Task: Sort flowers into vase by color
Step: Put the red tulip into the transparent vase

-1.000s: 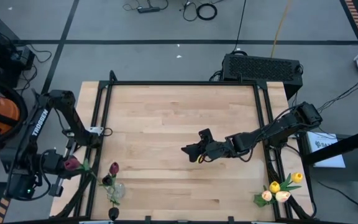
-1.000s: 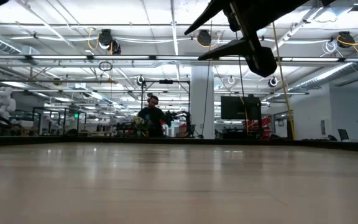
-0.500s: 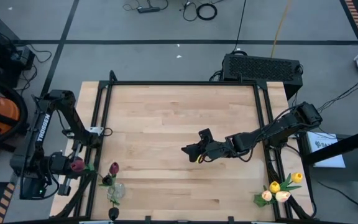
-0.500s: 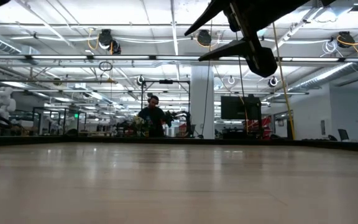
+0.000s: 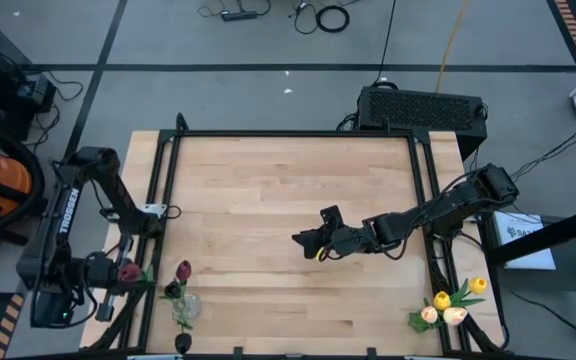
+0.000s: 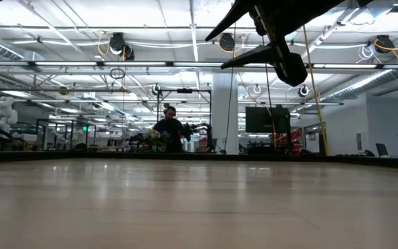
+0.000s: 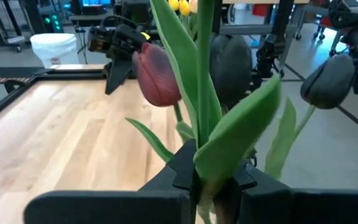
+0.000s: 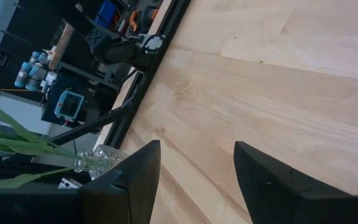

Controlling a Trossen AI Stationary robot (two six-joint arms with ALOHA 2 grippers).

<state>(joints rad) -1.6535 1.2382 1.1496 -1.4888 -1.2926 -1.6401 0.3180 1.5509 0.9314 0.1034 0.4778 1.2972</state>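
1. Left gripper (image 7: 210,180): clenching green stem of dark red tulip (image 5: 128,271), hovering just beside glass vase (image 5: 185,308), off the table (image 5: 288,200) edge.
2. Vase: holding one dark red tulip.
3. Right gripper (image 5: 306,241): fingers spread, gripping nothing, hanging over table, well apart from vase.
4. Yellow and peach tulips (image 5: 452,302): standing upright far across table from vase.
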